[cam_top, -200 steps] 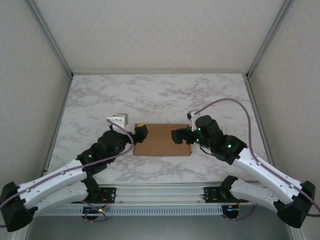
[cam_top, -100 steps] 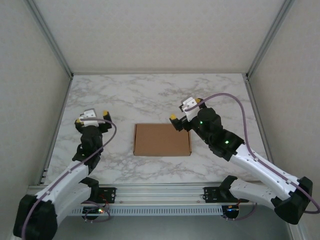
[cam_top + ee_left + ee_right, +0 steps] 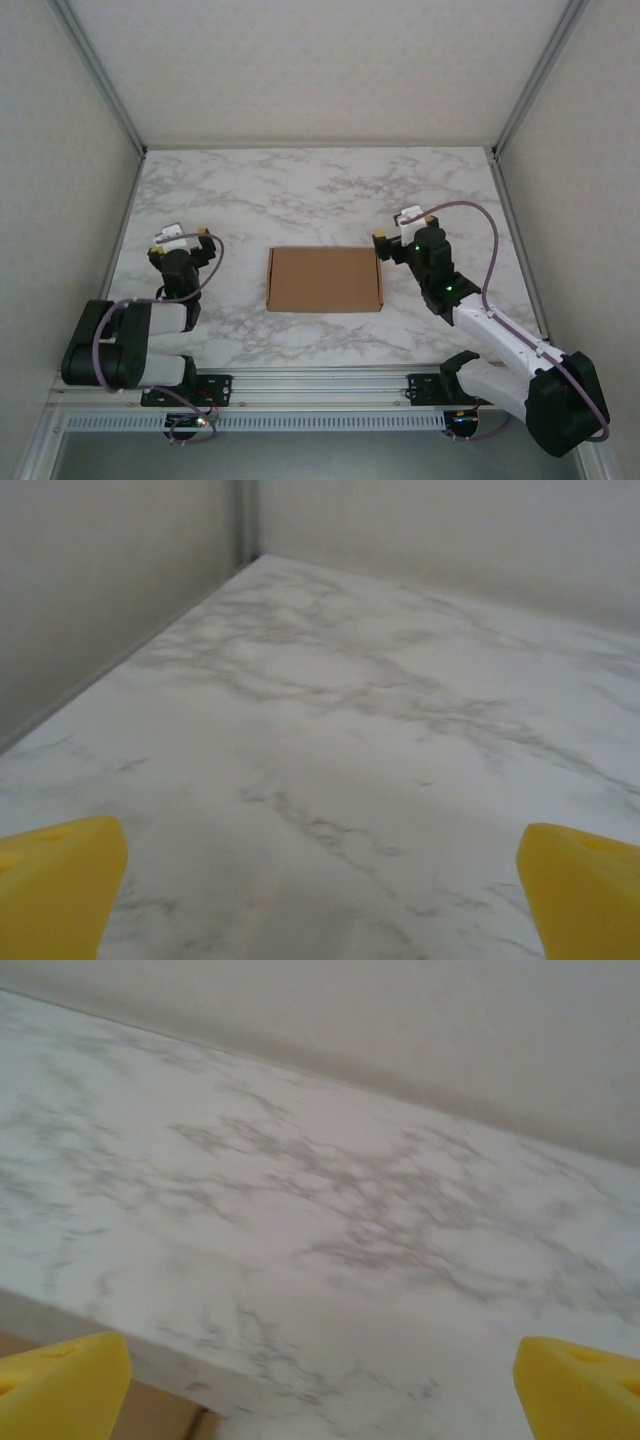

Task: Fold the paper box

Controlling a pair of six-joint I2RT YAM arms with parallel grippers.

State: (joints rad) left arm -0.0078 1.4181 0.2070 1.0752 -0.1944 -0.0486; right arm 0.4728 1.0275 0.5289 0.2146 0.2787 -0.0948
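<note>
Seemingly flat paper box [image 3: 324, 279], creases indistinct; left gripper [image 3: 181, 240] and right gripper [image 3: 405, 229] agape, fingertips [image 3: 60, 885] cropped.

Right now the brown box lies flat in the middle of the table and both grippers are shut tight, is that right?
Not quite. The paper box does lie flat in the middle of the table, but the left gripper and the right gripper are open, not shut: each wrist view shows its jaws standing wide apart.
</note>
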